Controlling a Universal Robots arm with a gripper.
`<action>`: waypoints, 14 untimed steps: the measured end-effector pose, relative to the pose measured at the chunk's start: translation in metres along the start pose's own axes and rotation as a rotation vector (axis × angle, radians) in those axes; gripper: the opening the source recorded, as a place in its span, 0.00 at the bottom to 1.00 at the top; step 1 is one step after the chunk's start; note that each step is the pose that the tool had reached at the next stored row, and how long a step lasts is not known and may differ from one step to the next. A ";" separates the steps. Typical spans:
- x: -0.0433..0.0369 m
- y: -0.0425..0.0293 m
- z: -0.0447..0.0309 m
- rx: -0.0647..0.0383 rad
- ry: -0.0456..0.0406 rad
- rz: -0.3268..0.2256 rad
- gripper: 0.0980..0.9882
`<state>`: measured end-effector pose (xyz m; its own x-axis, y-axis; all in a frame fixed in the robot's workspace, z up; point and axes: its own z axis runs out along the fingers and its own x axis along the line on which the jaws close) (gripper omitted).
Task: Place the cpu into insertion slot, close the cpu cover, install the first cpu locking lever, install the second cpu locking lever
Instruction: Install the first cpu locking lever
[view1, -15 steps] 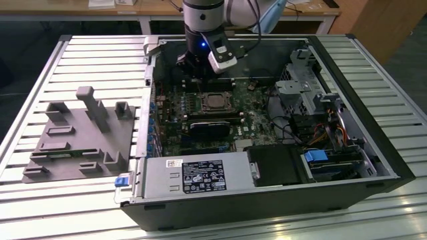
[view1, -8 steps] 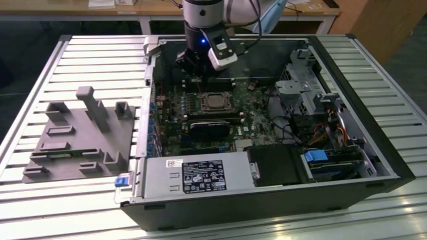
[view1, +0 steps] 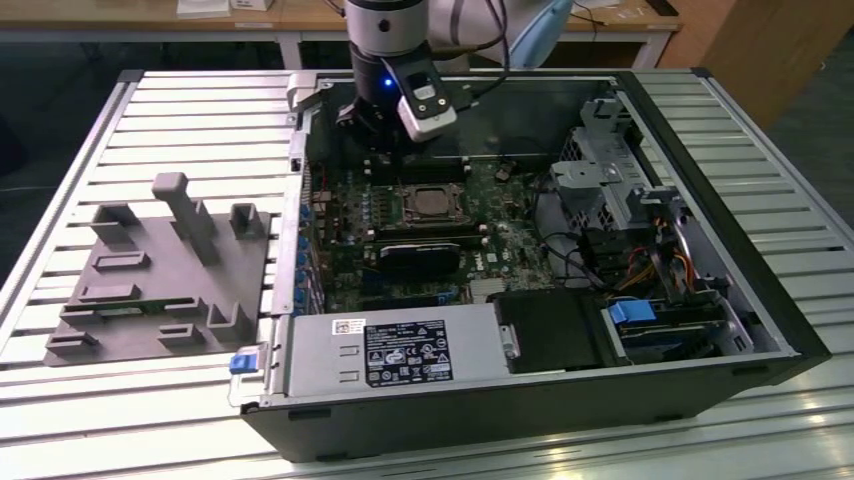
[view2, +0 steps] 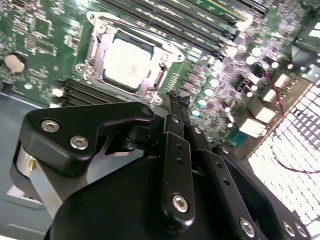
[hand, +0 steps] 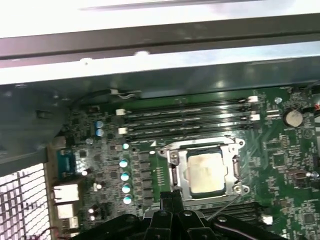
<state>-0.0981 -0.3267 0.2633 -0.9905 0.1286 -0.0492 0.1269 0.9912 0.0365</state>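
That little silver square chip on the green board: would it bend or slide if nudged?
The chip looks flat and metal-faced, so probably stiff, not floppy. It lies flat inside a metal frame, so a nudge likely would not slide or tip it. Small and thin, it is probably light.

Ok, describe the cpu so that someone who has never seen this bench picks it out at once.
Start at the open computer case on the slatted table and look at the green motherboard inside it. Near the board's middle sits the cpu, beside the long dark memory slots. It is the one flat, pale silver-beige square, ringed by the shiny cpu cover.
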 end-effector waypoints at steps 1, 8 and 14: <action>0.0026 -0.0003 -0.0002 0.000 -0.0009 0.000 0.00; 0.0115 -0.0015 -0.0005 -0.038 0.0021 0.002 0.00; 0.0144 -0.0024 0.0011 -0.111 0.0116 0.006 0.00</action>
<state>-0.1126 -0.3272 0.2614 -0.9903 0.1337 -0.0371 0.1269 0.9809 0.1473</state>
